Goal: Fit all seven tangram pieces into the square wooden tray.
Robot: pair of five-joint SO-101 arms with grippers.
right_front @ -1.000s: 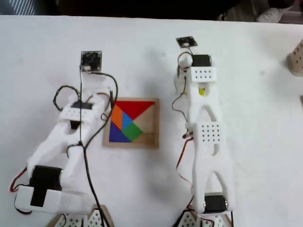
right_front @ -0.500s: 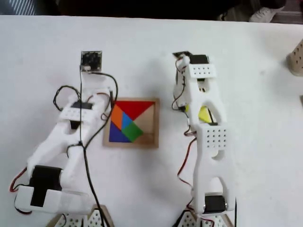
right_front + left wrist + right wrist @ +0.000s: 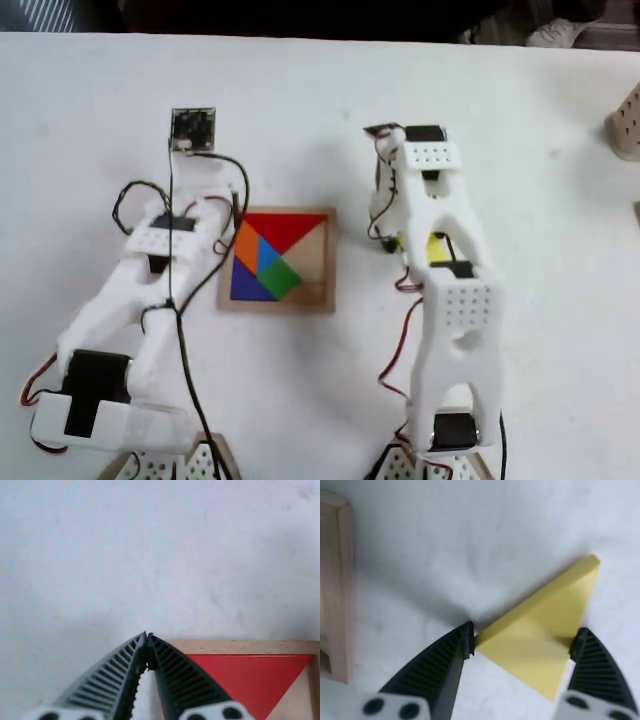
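my right gripper [image 3: 524, 642] is pinching the flat yellow triangular tangram piece [image 3: 540, 655]. one ribbed black finger [image 3: 445, 666] is pressing on a corner and the other on the opposite edge, so the piece is sitting crosswise between them. i am judging it to be just off the white table [image 3: 470, 540], since one edge is tilting up and throwing a shadow. i am holding it to the right of the square wooden tray [image 3: 337, 580], whose rim is lying near the piece but apart from it.

my left gripper [image 3: 147, 641] is pressed together on nothing. it is hovering at the tray's far left corner, beside the red triangular piece [image 3: 250, 680]. i take it to be parking there so the right side has room.

inside the tray the red piece is lying along the far edge, and orange, blue and green pieces are packing the left and middle. bare wood is showing down the right side. that gap is probably where the yellow piece is going, so the next move is calling for turning it to match before lowering.
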